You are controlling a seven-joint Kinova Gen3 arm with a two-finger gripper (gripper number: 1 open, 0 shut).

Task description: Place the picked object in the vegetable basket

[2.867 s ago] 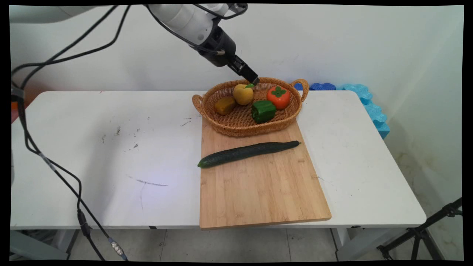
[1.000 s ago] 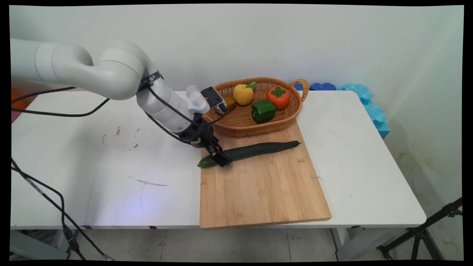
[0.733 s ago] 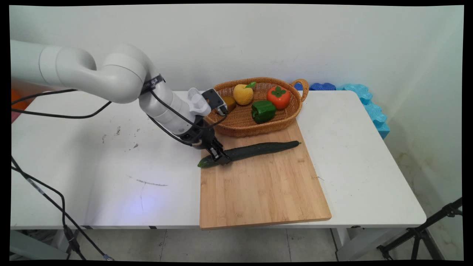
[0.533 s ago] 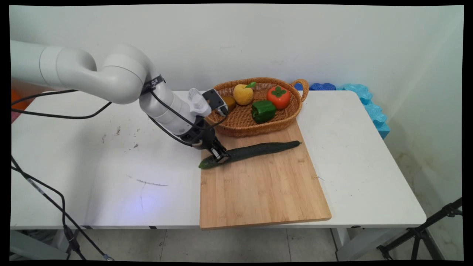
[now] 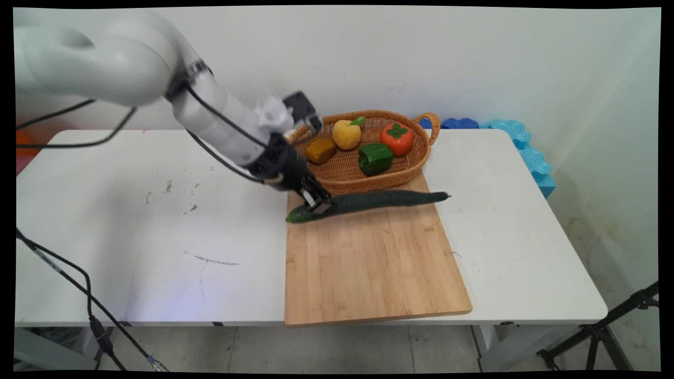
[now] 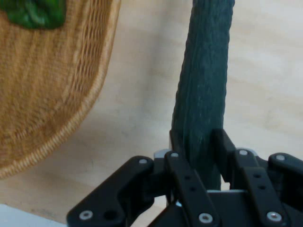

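On the white desk (image 5: 158,221) at frame centre, the hand (image 5: 317,202) is clamped on the cucumber (image 5: 379,200) near its left end, holding it above the cutting board (image 5: 368,263), just below the wicker basket (image 5: 363,176).

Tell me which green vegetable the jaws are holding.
The long dark cucumber, gripped near its left end above the cutting board; the green pepper sits untouched in the basket.
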